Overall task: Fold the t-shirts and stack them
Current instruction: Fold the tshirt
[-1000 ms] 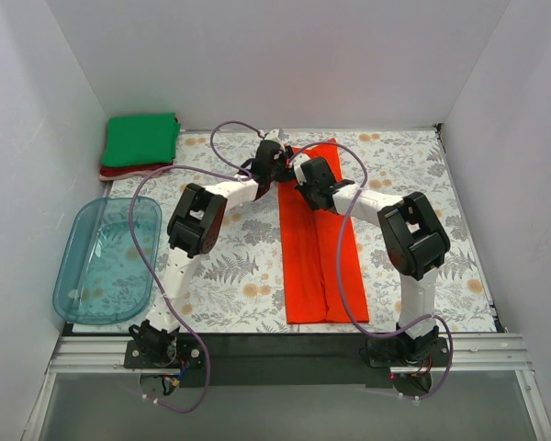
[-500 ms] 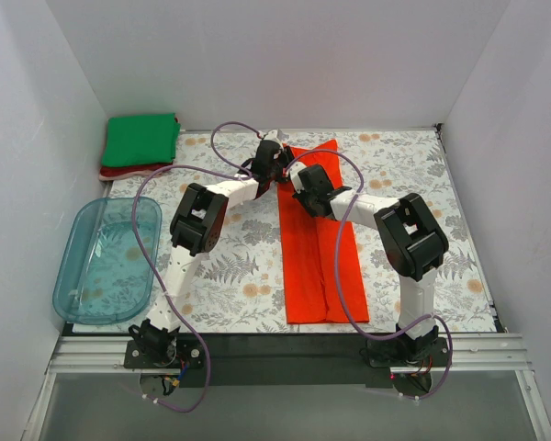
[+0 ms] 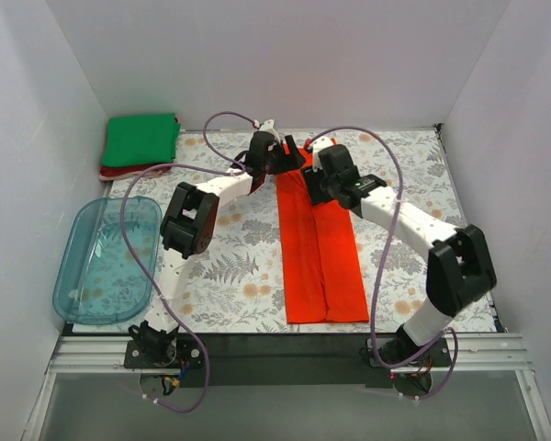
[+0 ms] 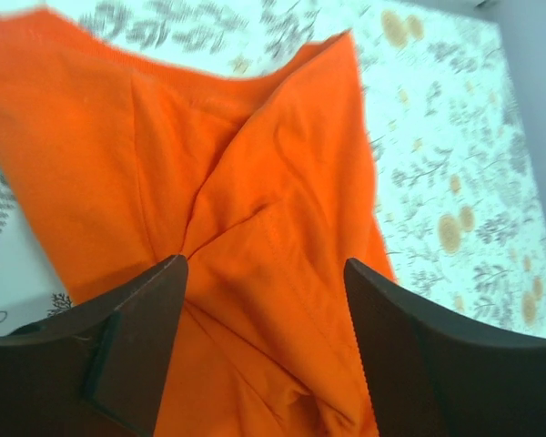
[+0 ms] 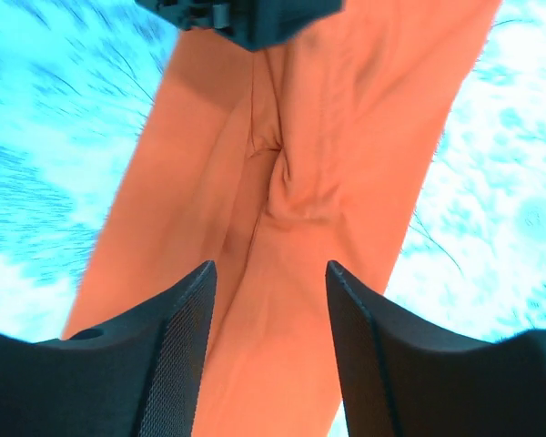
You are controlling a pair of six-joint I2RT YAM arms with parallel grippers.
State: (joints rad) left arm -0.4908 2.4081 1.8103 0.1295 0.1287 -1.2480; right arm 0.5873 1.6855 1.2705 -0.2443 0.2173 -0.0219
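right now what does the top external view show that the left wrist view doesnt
Only the top external view: the green t-shirt folded on the dark red t-shirt in the far left corner, the blue tub, and the orange t-shirt at full length, a long folded strip.
Only the left wrist view: creases meeting between the left gripper's fingers.
Both: the orange t-shirt, the left gripper and the floral table.

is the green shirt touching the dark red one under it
Touching. The top external view shows the green t-shirt lying flat on the dark red t-shirt, whose edge peeks out along its near side.
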